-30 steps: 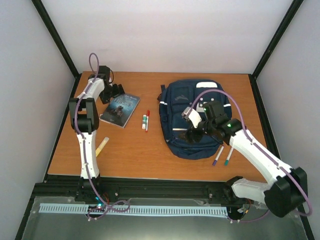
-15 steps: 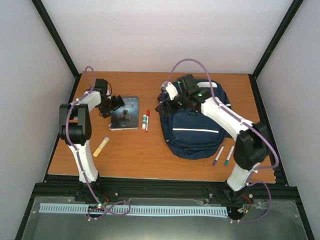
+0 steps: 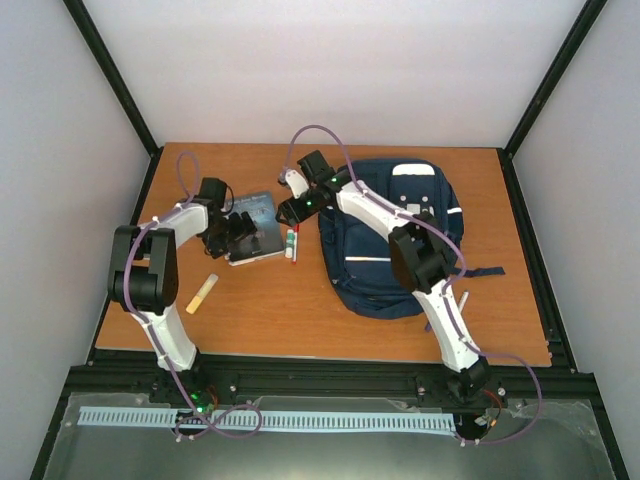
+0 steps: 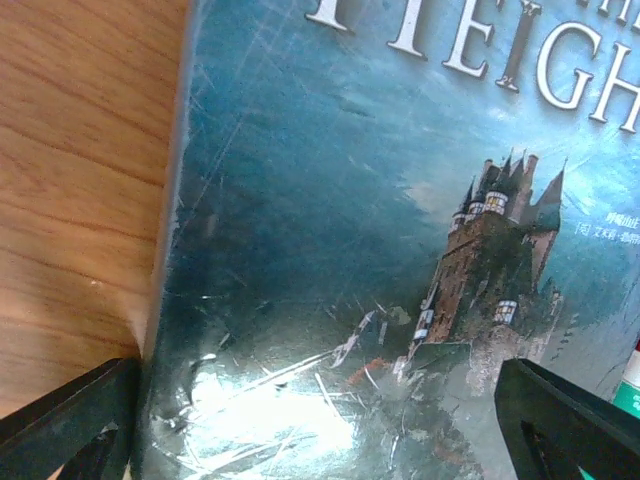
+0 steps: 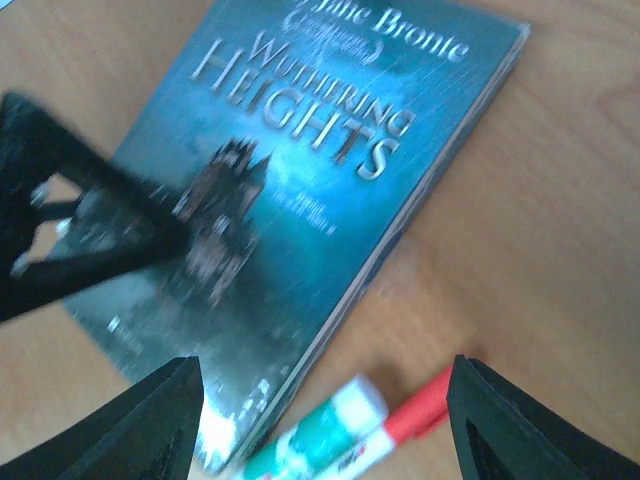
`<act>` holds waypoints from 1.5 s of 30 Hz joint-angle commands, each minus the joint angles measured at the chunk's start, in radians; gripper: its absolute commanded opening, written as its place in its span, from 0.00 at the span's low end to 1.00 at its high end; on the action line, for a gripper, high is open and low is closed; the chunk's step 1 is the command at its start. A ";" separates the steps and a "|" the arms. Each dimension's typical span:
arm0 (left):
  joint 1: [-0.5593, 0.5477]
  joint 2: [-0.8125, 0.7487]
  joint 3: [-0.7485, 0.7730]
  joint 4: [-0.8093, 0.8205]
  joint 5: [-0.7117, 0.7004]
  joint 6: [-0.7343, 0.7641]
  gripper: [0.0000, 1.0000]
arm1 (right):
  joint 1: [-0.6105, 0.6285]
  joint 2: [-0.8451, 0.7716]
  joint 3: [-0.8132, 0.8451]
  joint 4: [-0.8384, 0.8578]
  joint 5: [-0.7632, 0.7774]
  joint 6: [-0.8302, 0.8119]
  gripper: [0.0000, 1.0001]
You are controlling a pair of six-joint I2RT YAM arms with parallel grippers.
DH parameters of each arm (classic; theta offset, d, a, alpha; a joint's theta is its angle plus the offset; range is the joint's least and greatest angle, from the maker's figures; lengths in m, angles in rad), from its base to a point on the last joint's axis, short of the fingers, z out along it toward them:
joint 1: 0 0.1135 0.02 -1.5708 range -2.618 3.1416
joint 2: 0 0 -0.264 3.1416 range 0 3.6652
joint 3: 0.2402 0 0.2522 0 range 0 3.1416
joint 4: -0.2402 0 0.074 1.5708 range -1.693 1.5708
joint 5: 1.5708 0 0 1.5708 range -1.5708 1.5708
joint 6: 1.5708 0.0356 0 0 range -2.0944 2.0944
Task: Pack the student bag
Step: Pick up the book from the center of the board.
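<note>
The navy student bag (image 3: pixel 385 245) lies flat on the right half of the table. A teal book, "Wuthering Heights" (image 3: pixel 252 222), lies left of it and fills the left wrist view (image 4: pixel 380 230). My left gripper (image 3: pixel 232 234) hovers low over the book's near end, jaws open wide (image 4: pixel 320 440). My right gripper (image 3: pixel 290 209) is open and empty (image 5: pixel 330 430) above the book's right edge (image 5: pixel 300 190). A green-and-white glue stick (image 5: pixel 320 438) and a red marker (image 5: pixel 428 408) lie under it, and show together in the top view (image 3: pixel 291 243).
A yellow stick (image 3: pixel 203 293) lies near the left front of the table. A bag strap (image 3: pixel 482 270) trails to the right. A marker (image 3: pixel 463 298) peeks out beside the right arm. My left gripper's black fingers (image 5: pixel 80 230) show in the right wrist view.
My right arm swung left off the bag to above the book's right edge and the glue stick. My left gripper moved toward the front of the table, over the book, which shifted slightly.
</note>
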 commanded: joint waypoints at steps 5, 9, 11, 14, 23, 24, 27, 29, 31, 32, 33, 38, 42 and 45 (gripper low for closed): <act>-0.017 -0.079 -0.150 0.215 0.032 -0.120 0.99 | 0.019 0.196 0.231 -0.061 0.046 0.060 0.67; -0.017 -0.050 -0.116 0.181 0.003 -0.111 0.99 | 0.022 0.248 0.281 -0.063 0.088 0.055 0.61; -0.016 -0.045 -0.115 0.181 -0.019 -0.115 0.99 | 0.019 0.263 0.291 -0.043 0.101 0.052 0.57; -0.016 -0.050 -0.143 0.230 -0.013 -0.122 0.98 | 0.017 0.304 0.328 -0.041 0.095 0.059 0.48; 0.001 -0.084 -0.147 0.209 -0.165 -0.161 0.97 | 0.016 0.366 0.350 -0.062 0.027 0.085 0.40; 0.009 -0.079 -0.146 0.222 -0.140 -0.157 0.95 | 0.016 0.370 0.349 -0.063 0.022 0.088 0.40; 0.034 -0.050 -0.127 0.237 -0.090 -0.165 0.92 | 0.016 0.384 0.345 -0.069 0.022 0.092 0.39; 0.045 -0.022 -0.112 0.254 -0.040 -0.151 0.92 | 0.016 0.394 0.341 -0.072 0.022 0.091 0.39; 0.059 0.017 -0.089 0.275 0.027 -0.136 0.91 | 0.016 0.398 0.336 -0.073 0.017 0.091 0.38; 0.066 0.038 -0.085 0.293 0.068 -0.137 0.91 | 0.016 0.401 0.333 -0.073 0.014 0.091 0.38; 0.072 0.058 -0.084 0.315 0.108 -0.141 0.91 | 0.016 0.403 0.330 -0.073 0.011 0.092 0.38; 0.071 0.129 -0.123 0.526 0.368 -0.197 0.81 | 0.017 0.417 0.327 -0.069 0.003 0.093 0.37; 0.045 0.121 -0.131 0.582 0.429 -0.178 0.79 | 0.022 0.432 0.331 -0.069 -0.010 0.088 0.36; 0.021 0.097 -0.150 0.616 0.476 -0.186 0.78 | 0.024 0.439 0.341 -0.073 -0.028 0.079 0.36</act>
